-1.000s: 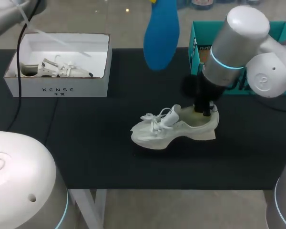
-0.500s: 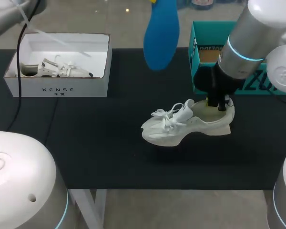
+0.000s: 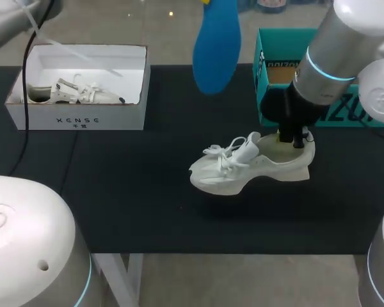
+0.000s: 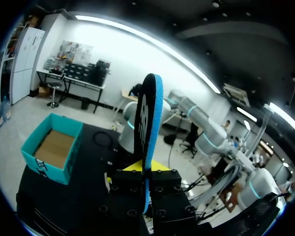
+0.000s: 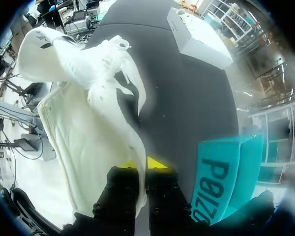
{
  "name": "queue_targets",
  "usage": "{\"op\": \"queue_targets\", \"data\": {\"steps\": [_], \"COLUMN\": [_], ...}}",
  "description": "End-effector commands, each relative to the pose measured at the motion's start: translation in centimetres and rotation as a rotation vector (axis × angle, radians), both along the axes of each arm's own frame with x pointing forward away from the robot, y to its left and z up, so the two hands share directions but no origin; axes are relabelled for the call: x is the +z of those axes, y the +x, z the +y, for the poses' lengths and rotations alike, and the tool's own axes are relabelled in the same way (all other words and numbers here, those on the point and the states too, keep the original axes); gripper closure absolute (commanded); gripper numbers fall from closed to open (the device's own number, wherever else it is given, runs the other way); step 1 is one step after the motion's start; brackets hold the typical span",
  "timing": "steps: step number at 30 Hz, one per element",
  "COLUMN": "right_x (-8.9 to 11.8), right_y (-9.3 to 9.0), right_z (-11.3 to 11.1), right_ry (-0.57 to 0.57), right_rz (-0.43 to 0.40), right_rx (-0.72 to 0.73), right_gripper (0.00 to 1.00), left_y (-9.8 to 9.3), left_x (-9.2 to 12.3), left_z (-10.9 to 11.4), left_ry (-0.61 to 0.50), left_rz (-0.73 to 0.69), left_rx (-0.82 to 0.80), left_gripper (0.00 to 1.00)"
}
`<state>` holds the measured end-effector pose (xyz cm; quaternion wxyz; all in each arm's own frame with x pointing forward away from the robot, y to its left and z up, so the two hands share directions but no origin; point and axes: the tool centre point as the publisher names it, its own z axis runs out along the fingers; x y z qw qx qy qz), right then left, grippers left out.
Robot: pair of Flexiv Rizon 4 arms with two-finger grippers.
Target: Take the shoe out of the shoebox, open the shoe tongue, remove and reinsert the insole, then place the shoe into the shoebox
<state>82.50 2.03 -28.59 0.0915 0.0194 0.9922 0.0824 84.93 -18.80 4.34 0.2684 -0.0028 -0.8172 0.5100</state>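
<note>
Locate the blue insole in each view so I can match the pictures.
Head view: the blue insole hangs upright over the table's far edge, left of the teal shoebox.
Left wrist view: on edge between the left gripper's fingers.
Right wrist view: not in it; the right gripper grips the white shoe.
Shared landmark: the teal shoebox, in all three views.

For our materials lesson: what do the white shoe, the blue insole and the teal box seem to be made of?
The shoe: probably fabric upper, matte white, on a thick foam-like sole; the tongue's soft folds suggest cloth. The insole: likely foam, matte blue, thin and flat. The teal box: seemingly cardboard, plain brown inside, printed outside.
</note>
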Motion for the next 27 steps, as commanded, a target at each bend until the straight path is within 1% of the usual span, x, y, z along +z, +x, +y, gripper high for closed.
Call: {"op": "queue_targets", "data": {"steps": [1, 3, 5, 6, 7, 8, 10, 11, 13, 14, 16, 19, 20, 21, 23, 24, 27], "right_x": [0.1, 0.1, -0.5, -0.6, -0.6, -0.6, -0.5, -0.6, -0.7, -0.9, -1.1, -1.6, -1.9, -2.1, -1.8, -1.8, -2.4], "right_y": [-0.1, -0.1, 0.3, 0.4, 0.3, -0.1, -0.2, -0.4, -0.7, -0.8, -1.2, -1.7, -1.9, -2.1, -2.6, -2.8, -2.9], "right_z": [0.0, 0.0, -0.4, -0.6, -0.7, -1.0, -1.5, -1.9, -2.2, -2.5, -3.1, -4.0, -4.3, -4.7, -5.2, -5.6, -6.2], "right_ry": [0.000, 0.000, -0.033, -0.023, -0.022, -0.013, 0.007, -0.012, 0.021, -0.003, 0.048, -0.004, -0.042, -0.043, 0.038, 0.045, -0.008], "right_rz": [-0.001, -0.001, 0.015, 0.030, 0.029, 0.021, 0.025, 0.017, 0.036, 0.014, 0.026, -0.052, -0.081, -0.095, -0.067, -0.073, -0.107], "right_rx": [-0.001, -0.001, -0.139, -0.203, -0.228, -0.318, -0.401, -0.484, -0.561, -0.652, -0.735, -0.883, -0.930, -0.976, -1.027, -1.070, -1.179], "right_gripper": [1.00, 1.00, 1.00, 1.00, 1.00, 1.00, 1.00, 1.00, 1.00, 1.00, 1.00, 1.00, 1.00, 1.00, 1.00, 1.00, 1.00], "left_y": [0.0, 0.0, 0.0, 0.0, 0.0, 0.0, 0.0, 0.0, 0.0, 0.0, 0.0, 0.0, 0.0, 0.0, 0.0, 0.0, 0.0], "left_x": [0.0, 0.0, 0.0, 0.0, 0.0, 0.0, 0.0, 0.0, 0.0, 0.0, 0.0, 0.0, 0.0, 0.0, 0.0, 0.0, 0.0], "left_z": [0.1, 0.1, 0.1, 0.1, 0.1, 0.1, 0.1, 0.1, 0.1, 0.1, 0.1, 0.1, 0.1, 0.1, 0.1, 0.1, 0.1], "left_ry": [0.003, 0.003, 0.003, 0.003, 0.003, 0.003, 0.003, 0.003, 0.003, 0.003, 0.003, 0.003, 0.003, 0.003, 0.003, 0.003, 0.003], "left_rz": [-0.001, -0.001, -0.001, -0.001, -0.001, -0.001, -0.001, -0.001, -0.001, -0.001, -0.001, -0.001, -0.001, -0.001, -0.001, -0.001, -0.001], "left_rx": [0.000, 0.000, 0.000, 0.000, 0.000, 0.000, 0.000, 0.000, 0.000, 0.000, 0.000, 0.000, 0.000, 0.000, 0.000, 0.000, 0.000], "left_gripper": [1.00, 1.00, 1.00, 1.00, 1.00, 1.00, 1.00, 1.00, 1.00, 1.00, 1.00, 1.00, 1.00, 1.00, 1.00, 1.00, 1.00]}}
